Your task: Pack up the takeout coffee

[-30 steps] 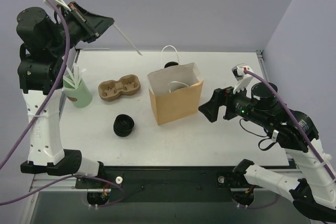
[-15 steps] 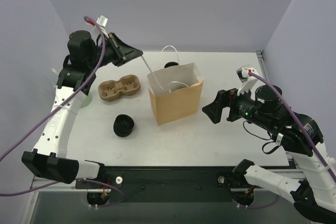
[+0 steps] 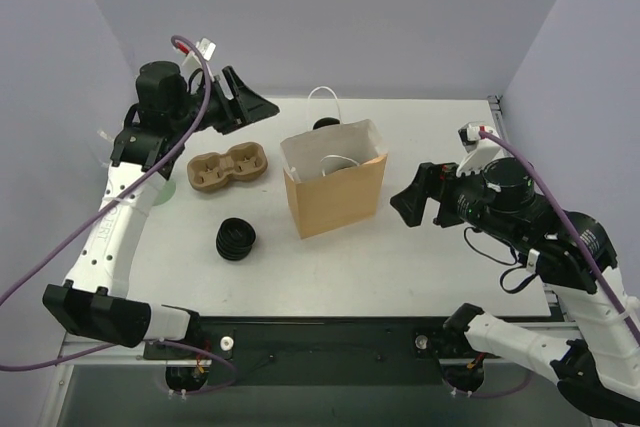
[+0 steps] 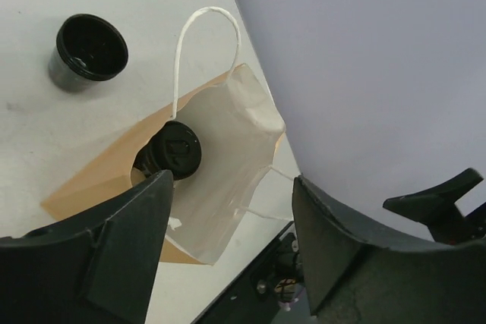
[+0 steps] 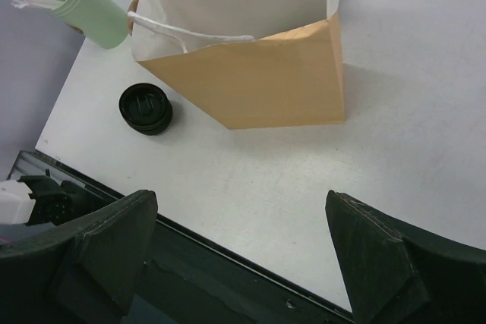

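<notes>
The takeout coffee [image 4: 173, 149], a small black cup with a black lid, stands inside the open brown paper bag [image 3: 335, 192], against its brown wall. In the top view the cup is hidden by the bag. My left gripper [image 3: 255, 105] hovers high, left of and above the bag's mouth. It is open, and in its wrist view nothing lies between the fingers of the left gripper [image 4: 231, 187]. My right gripper [image 3: 405, 205] hangs just right of the bag, open and empty. Its wrist view shows the right gripper [image 5: 241, 199] over bare table, with the bag [image 5: 258, 73] ahead.
A lidless black cup [image 4: 87, 51] stands behind the bag. A brown pulp cup carrier [image 3: 228, 167] lies left of the bag, and a squat ribbed black stack [image 3: 237, 238] sits in front of it. A mint-green cup of white straws [image 5: 87, 9] stands at far left.
My left gripper carried a white straw to the bag's mouth, then opened; the straw no longer shows in its fingers. The right arm shifted only slightly.
</notes>
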You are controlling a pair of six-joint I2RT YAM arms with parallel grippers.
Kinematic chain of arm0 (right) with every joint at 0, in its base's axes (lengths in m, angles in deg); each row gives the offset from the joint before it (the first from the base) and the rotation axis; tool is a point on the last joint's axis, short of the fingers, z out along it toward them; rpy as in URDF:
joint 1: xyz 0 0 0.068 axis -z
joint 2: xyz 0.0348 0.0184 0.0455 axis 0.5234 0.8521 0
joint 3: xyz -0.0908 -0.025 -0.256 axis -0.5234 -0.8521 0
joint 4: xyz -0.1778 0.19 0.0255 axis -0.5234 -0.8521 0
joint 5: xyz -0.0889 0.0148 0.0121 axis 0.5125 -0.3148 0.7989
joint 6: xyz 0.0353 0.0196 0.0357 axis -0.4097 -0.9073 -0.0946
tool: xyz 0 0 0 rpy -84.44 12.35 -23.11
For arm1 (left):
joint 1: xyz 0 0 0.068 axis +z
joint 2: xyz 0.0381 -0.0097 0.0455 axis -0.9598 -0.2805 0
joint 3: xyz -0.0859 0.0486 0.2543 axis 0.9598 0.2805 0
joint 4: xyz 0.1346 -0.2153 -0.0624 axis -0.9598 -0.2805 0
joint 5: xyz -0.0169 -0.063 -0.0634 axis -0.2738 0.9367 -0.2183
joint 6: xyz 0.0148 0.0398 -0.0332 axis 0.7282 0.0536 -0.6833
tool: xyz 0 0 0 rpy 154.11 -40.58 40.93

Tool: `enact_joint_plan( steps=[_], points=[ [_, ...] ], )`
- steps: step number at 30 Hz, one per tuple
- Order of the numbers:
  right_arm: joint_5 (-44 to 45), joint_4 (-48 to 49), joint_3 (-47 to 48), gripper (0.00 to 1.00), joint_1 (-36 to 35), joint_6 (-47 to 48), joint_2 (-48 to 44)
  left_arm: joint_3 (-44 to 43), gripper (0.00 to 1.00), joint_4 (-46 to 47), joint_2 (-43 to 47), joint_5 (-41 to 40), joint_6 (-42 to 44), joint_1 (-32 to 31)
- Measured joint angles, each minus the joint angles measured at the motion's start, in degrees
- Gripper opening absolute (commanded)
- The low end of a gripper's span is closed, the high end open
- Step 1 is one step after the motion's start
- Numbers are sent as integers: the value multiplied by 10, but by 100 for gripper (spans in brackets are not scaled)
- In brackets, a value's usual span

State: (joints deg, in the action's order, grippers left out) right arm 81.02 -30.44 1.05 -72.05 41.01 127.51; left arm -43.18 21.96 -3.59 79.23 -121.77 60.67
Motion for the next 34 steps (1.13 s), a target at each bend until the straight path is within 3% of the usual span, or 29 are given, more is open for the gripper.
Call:
enact_joint_plan(
  steps=[2, 7, 14, 22, 34],
  points=[
    [16, -1, 5, 100, 0, -19, 6, -21, 86, -16, 0, 0, 23, 0],
    [46, -5, 11, 100, 0, -63, 25, -13, 95, -39, 23, 0, 72, -12],
    [64, -8, 11, 100, 0, -98, 45, 99, 97, -57, 105, -5, 119, -96],
    [78, -9, 16, 100, 0, -119, 50, 215, 97, -27, 198, -7, 123, -103],
    [81, -3, 8, 100, 0, -147, 49, 233, 97, 10, 260, -14, 118, -103]
  ],
)
